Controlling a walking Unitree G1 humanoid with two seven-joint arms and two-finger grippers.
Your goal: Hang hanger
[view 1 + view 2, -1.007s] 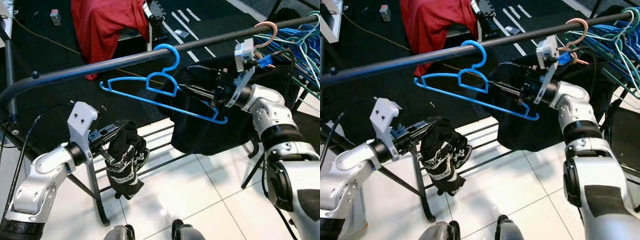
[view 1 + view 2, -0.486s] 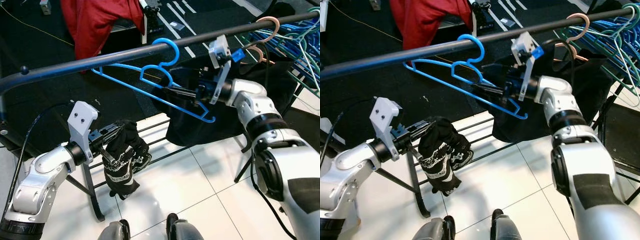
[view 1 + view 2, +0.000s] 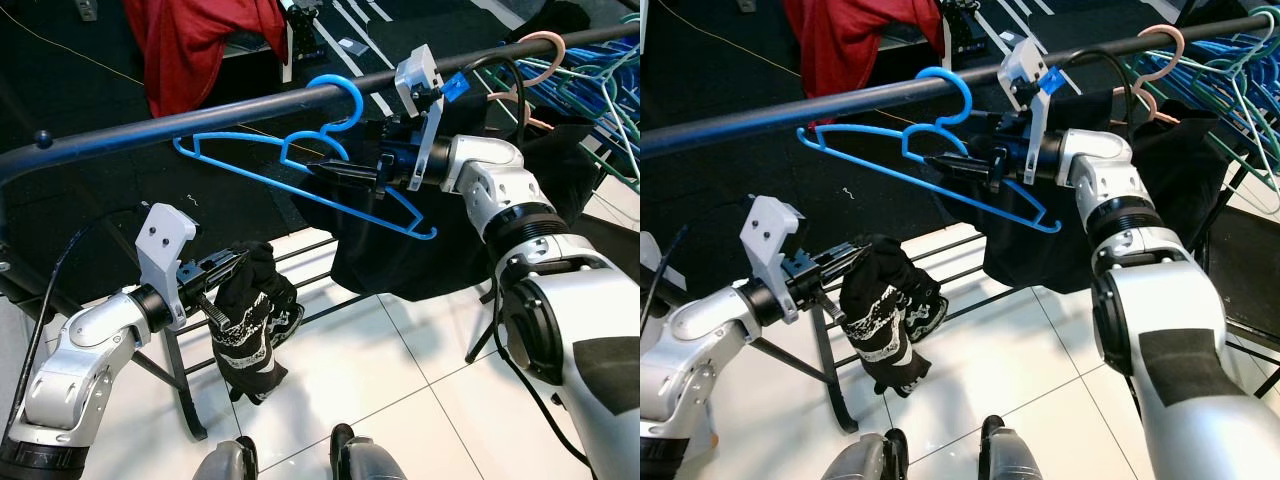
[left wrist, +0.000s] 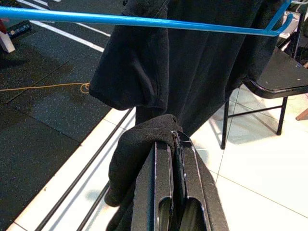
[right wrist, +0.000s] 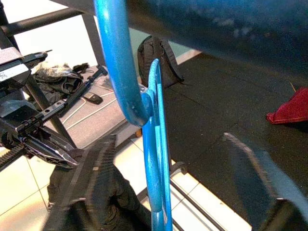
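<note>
A blue hanger [image 3: 336,80] is hooked over the dark clothes rail [image 3: 200,122], and its lower bar slants down to the right. My right gripper [image 3: 335,172] is at the hanger's neck just under the rail. It is open, and in the right wrist view its fingers [image 5: 91,192] stand wide apart on either side of the hanger [image 5: 155,159] without touching it. Lower left, my left gripper [image 3: 225,270] is shut on a black garment with white pattern [image 3: 250,325], which hangs below it over the tiled floor. The left wrist view shows that gripper [image 4: 175,139] pinching the black cloth.
A black garment [image 3: 420,260] hangs from the rail behind my right arm. Several blue and green hangers [image 3: 600,90] and a pink hook [image 3: 540,48] crowd the rail's right end. Red cloth [image 3: 200,40] lies beyond the rail. The rack's low bars [image 3: 330,300] cross the floor.
My right gripper has slid left along the hanger from the right side of its inner loop to under its neck. The hanger stays hooked on the rail. The left arm still holds the garment.
</note>
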